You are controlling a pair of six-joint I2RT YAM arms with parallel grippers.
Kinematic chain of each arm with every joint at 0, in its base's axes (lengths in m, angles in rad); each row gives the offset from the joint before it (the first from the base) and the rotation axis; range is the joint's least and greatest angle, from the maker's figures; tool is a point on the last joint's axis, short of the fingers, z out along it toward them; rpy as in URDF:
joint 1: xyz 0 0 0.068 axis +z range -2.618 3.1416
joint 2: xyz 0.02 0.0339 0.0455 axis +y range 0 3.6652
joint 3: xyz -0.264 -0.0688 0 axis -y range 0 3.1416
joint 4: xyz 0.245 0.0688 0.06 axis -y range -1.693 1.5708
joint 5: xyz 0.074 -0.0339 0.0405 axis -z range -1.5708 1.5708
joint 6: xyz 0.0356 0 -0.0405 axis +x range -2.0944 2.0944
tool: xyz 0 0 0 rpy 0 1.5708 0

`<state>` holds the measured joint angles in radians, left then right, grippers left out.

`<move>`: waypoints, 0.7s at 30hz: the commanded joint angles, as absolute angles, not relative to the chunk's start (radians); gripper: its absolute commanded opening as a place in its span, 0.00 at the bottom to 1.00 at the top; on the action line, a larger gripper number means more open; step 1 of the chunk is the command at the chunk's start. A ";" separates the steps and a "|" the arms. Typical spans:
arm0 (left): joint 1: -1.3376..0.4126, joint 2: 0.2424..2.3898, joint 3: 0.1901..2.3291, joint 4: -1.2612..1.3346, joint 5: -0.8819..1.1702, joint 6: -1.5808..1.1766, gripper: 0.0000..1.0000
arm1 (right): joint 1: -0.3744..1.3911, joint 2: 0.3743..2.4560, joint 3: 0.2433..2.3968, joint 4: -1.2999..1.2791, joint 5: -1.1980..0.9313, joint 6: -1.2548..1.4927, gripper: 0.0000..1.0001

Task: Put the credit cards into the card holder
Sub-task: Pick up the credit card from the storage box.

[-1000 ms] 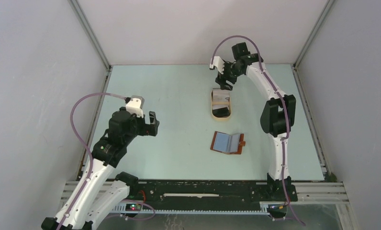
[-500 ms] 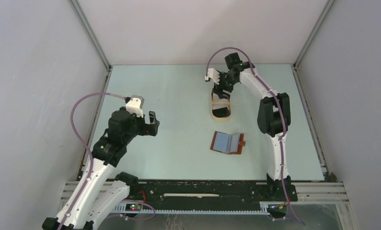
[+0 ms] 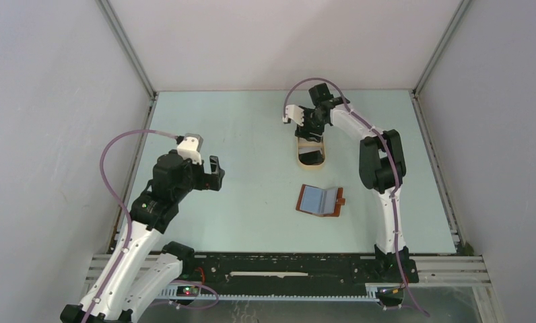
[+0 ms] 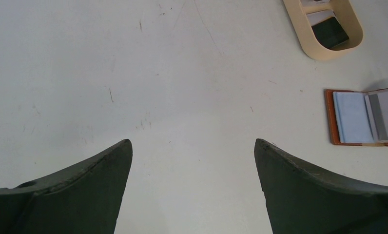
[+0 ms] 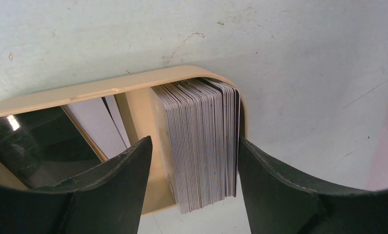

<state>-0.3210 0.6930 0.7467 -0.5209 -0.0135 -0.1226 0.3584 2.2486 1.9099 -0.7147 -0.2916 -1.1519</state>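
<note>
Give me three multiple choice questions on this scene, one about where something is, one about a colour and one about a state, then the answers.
1. Where does the card holder lie?
A. inside the tray
B. apart from the tray, on its near side
C. in the left claw

2. What colour is the tray?
A. tan
B. green
C. black

3. How is the left claw?
A. shut on a card
B. shut on nothing
C. open, holding nothing

Answers:
1 B: the top view shows it lying on the table, clear of the tray.
2 A: its wall shows tan in both wrist views.
3 C: its wrist view shows the fingers wide apart with only table between them.
</note>
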 commanded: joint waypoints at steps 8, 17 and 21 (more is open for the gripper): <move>-0.308 0.690 0.729 -0.492 0.020 -0.103 1.00 | 0.377 2.215 1.839 -0.569 -0.189 -1.156 0.70; -0.307 0.690 0.729 -0.493 0.022 -0.102 1.00 | 0.371 2.174 1.845 -0.550 -0.176 -1.124 0.64; -0.307 0.687 0.730 -0.493 0.026 -0.103 1.00 | 0.372 2.159 1.844 -0.557 -0.181 -1.119 0.64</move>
